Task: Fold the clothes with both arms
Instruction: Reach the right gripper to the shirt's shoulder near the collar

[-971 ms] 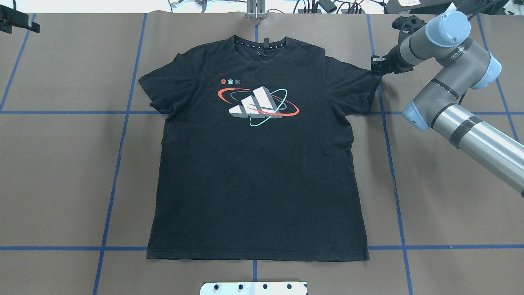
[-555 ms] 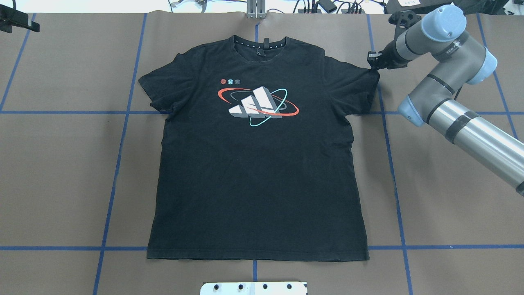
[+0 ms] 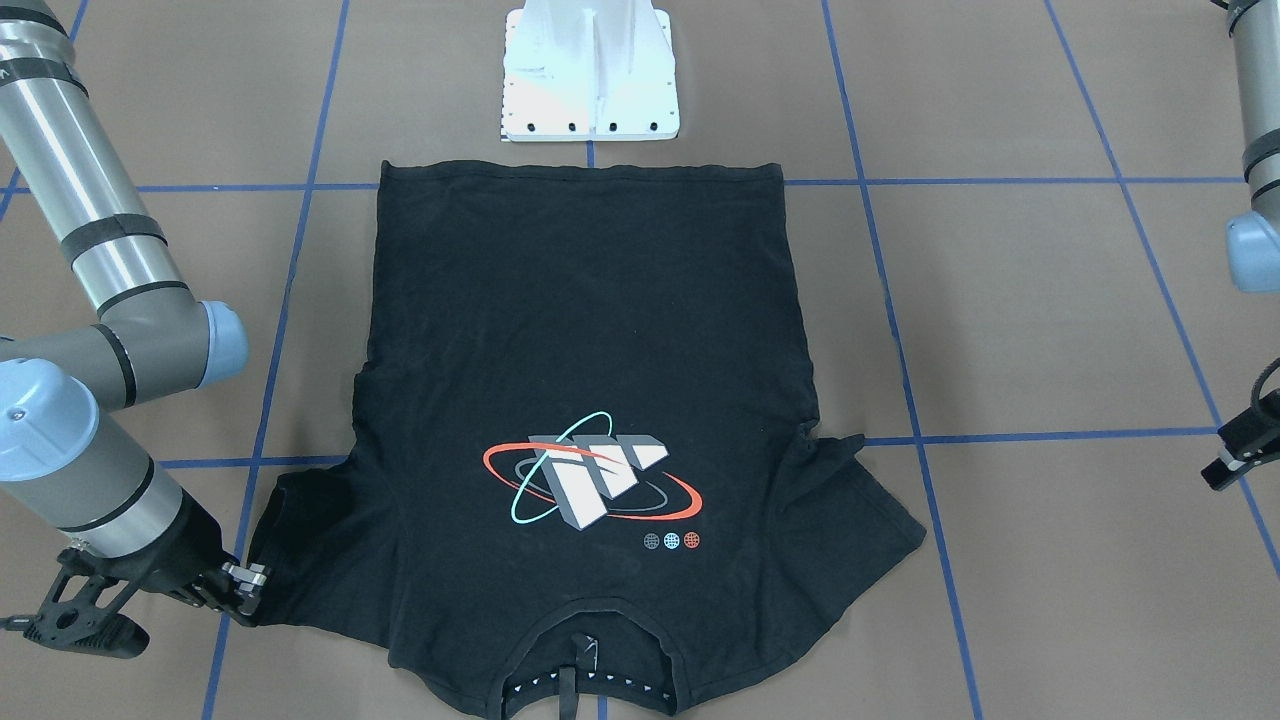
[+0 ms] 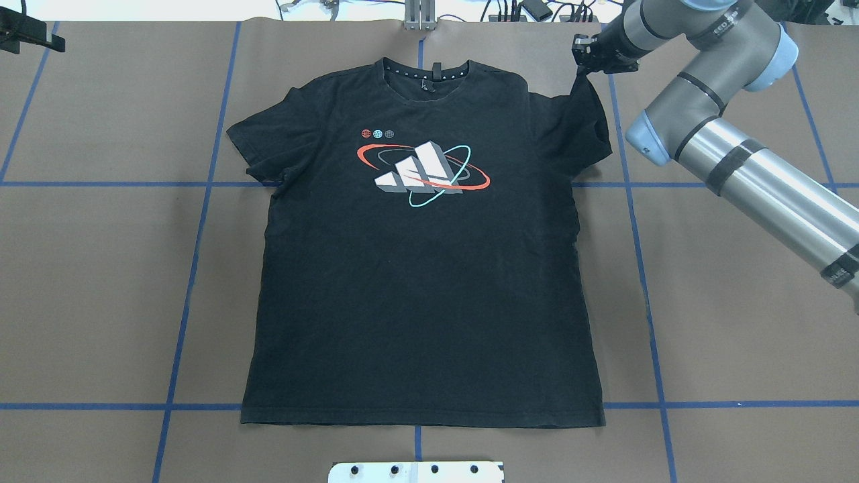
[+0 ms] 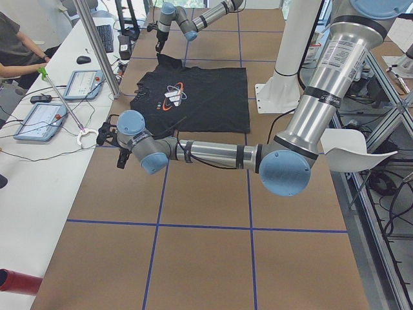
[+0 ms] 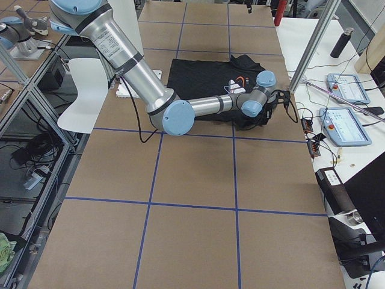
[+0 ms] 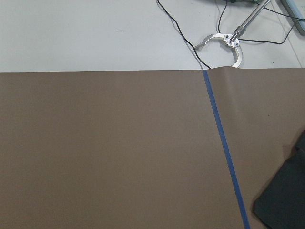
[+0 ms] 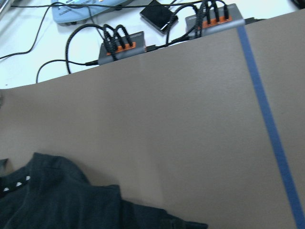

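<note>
At the far left of the overhead view, the left gripper (image 4: 47,43) is seen high over the brown-papered table (image 4: 100,268), well apart from the garment; whether its claw is spread or pressed together cannot be told.

The black short-sleeved T-shirt (image 4: 416,288) is laid flat, front up, in the middle of the table, with the collar (image 4: 426,70) toward the far edge and the hem toward the white base plate (image 4: 416,471). A grey-white logo (image 4: 419,171) of 3 slanted blocks is printed on the chest, ringed by 1 red and 1 teal ellipse. Above it, 3 small round marks (image 4: 377,133) are set in a row: red, teal and grey. A line of small white marks is seen inside the collar. The body is smooth, with light creasing at the armpits.

At the right, the tip of the sleeve (image 4: 590,127) is pinched between the fingers of the right gripper (image 4: 589,59) and drawn up off the table toward the collar side, so that it stands in a narrow peak. White lettering is printed on a band of the right arm (image 4: 738,168), possibly beginning "EED", but too small to be read with certainty.
</note>
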Controlling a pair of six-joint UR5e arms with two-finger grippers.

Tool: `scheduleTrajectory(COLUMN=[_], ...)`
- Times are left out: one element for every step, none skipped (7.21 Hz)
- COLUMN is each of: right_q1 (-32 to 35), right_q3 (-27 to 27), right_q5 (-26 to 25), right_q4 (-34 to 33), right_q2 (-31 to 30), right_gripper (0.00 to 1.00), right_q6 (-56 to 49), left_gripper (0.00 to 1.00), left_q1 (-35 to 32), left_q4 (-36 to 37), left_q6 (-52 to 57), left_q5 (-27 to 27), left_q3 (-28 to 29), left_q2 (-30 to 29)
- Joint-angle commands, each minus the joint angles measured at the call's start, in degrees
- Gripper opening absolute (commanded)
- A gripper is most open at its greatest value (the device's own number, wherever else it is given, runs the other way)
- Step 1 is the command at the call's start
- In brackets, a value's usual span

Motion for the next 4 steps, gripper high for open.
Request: scheduleTrajectory(right_q1=[-4.2, -8.4, -11.4, -12.4], right_q3=[0.3, 0.1, -0.6, -2.5], right_q5=[-0.5, -6.6, -10.9, -12.6], right_q4=[0.0, -0.3, -0.4, -0.4], right_q2=[3.2, 6.4, 8.5, 10.3], right_gripper=[0.0, 0.0, 0.0, 0.0], right_q6=[0.5, 1.9, 5.2, 5.5], left_gripper=[1.0, 1.0, 1.0, 1.0], left_q1=[0.0, 0.0, 0.0, 0.0], left_q4=[0.1, 0.0, 0.0, 0.0], left_q6=[0.0, 0.0, 0.0, 0.0], left_q5=[0.0, 0.0, -0.1, -0.1], left_q3=[0.0, 0.0, 0.0, 0.0], left_q2=[0.0, 0.0, 0.0, 0.0])
